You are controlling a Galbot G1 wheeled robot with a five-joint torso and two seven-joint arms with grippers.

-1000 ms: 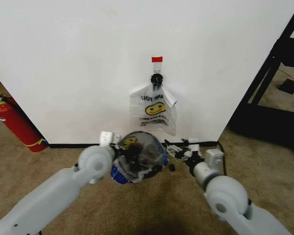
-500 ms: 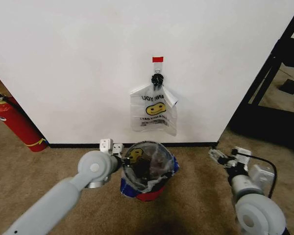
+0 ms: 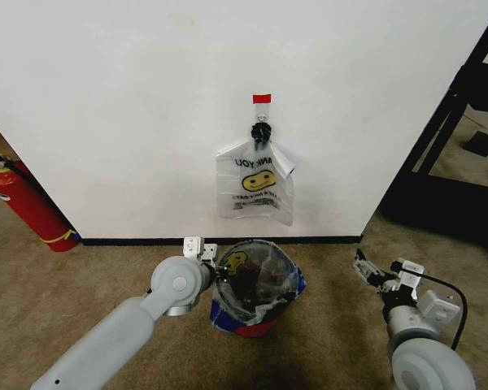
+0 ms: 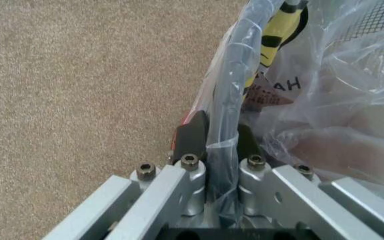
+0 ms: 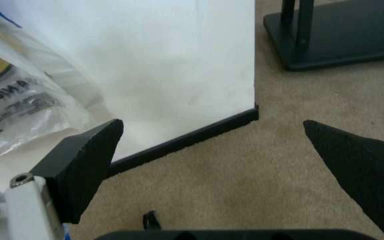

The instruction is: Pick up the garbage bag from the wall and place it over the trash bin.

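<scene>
The garbage bag, see-through with a yellow smiley and blue patches, is draped over the trash bin, a black mesh bin with a red base standing on the carpet below the wall. My left gripper is at the bin's left rim, shut on the bag's edge. In the left wrist view the left gripper pinches a fold of the garbage bag against the mesh of the trash bin. My right gripper hangs to the right of the bin, open; in the right wrist view the right gripper holds nothing.
A similar smiley bag with a black knot and red tag hangs on the wall above the bin. A red fire extinguisher leans at the far left. A black frame stands past the wall's right corner, and a black baseboard runs along the floor.
My right gripper has left the bin's rim and drawn back to the right. The left gripper stays on the bag's edge; it and the bin have shifted slightly right.
</scene>
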